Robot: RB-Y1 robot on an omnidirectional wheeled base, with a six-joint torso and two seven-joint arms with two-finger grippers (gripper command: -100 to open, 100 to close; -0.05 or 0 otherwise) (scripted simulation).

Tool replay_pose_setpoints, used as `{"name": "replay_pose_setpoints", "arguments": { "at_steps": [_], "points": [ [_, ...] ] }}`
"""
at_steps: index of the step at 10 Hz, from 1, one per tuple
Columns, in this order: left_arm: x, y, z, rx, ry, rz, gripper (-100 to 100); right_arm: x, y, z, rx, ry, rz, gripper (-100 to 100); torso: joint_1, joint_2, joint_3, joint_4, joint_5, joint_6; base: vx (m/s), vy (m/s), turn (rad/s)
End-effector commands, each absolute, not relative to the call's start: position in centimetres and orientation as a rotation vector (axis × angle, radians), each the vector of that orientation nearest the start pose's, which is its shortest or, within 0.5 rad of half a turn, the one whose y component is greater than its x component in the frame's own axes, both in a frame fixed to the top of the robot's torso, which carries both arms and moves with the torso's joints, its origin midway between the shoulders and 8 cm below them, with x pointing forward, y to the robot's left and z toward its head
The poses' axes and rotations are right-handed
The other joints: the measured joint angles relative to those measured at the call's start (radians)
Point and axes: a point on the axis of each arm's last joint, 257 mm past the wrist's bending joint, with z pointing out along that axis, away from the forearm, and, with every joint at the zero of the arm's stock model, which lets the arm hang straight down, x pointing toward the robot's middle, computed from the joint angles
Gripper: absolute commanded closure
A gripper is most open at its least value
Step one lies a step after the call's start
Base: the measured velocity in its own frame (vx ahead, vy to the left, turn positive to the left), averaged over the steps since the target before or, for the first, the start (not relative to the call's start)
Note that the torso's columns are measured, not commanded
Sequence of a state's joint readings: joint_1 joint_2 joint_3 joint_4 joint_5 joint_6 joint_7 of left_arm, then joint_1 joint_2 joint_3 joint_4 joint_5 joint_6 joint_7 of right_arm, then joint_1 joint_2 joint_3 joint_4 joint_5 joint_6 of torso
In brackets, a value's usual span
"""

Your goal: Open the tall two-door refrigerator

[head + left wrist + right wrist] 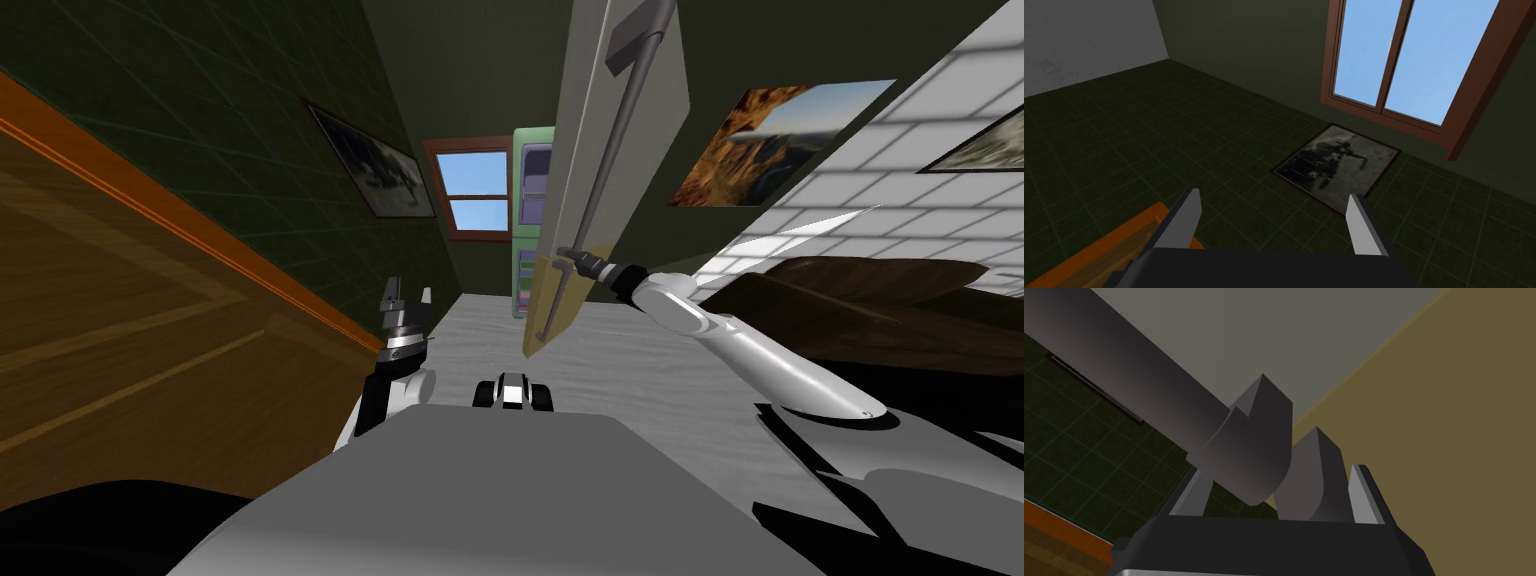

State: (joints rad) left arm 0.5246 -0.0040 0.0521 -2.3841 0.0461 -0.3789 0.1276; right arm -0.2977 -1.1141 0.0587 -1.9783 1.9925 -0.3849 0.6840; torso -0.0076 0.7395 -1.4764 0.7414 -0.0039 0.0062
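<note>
Right gripper point(1279, 470) sits at the lower end of the fridge door point(580, 150) handle point(1149, 388), fingers spread with the bar's end foot between them; too close to tell whether the pads touch it. The bar's long axis runs up the door, away from the gripper, and the door looks ajar, so the pull should come back toward my chest. Left gripper point(408, 297) is spread, empty and well apart from the handle; the right arm is nearer.

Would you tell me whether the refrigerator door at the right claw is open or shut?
Open: the door stands swung out from the green cabinet, whose shelves show.
</note>
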Motion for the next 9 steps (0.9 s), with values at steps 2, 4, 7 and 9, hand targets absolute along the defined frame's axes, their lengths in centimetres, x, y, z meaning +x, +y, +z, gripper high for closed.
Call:
{"name": "replay_pose_setpoints", "arguments": {
  "at_steps": [2, 4, 7, 9],
  "points": [
    [33.7, 30.2, 4.1, -0.759, 0.567, -1.382, 0, 52.8, -22.2, 6.4, -1.733, 0.231, -1.375, 100, 0.004, 0.003, 0.001, 0.000, 0.001, -0.004, -0.146, -0.270, 0.078],
    [33.7, 30.2, 4.1, -0.760, 0.567, -1.382, 0, 52.3, -21.0, 5.9, -1.759, 0.183, -1.374, 100, 0.011, -0.002, -0.002, -0.001, 0.003, -0.004, -0.039, -0.155, 0.038],
    [33.7, 30.2, 4.1, -0.759, 0.567, -1.382, 0, 51.1, -18.8, 6.0, -1.746, 0.144, -1.334, 100, 0.003, -0.005, -0.003, -0.002, 0.002, -0.003, -0.045, -0.280, 0.119],
    [33.7, 30.2, 4.1, -0.759, 0.567, -1.382, 0, 50.5, -17.7, 6.1, -1.739, 0.124, -1.313, 100, -0.003, -0.003, -0.002, -0.001, 0.001, -0.002, -0.083, -0.273, 0.087]
  ]
}}
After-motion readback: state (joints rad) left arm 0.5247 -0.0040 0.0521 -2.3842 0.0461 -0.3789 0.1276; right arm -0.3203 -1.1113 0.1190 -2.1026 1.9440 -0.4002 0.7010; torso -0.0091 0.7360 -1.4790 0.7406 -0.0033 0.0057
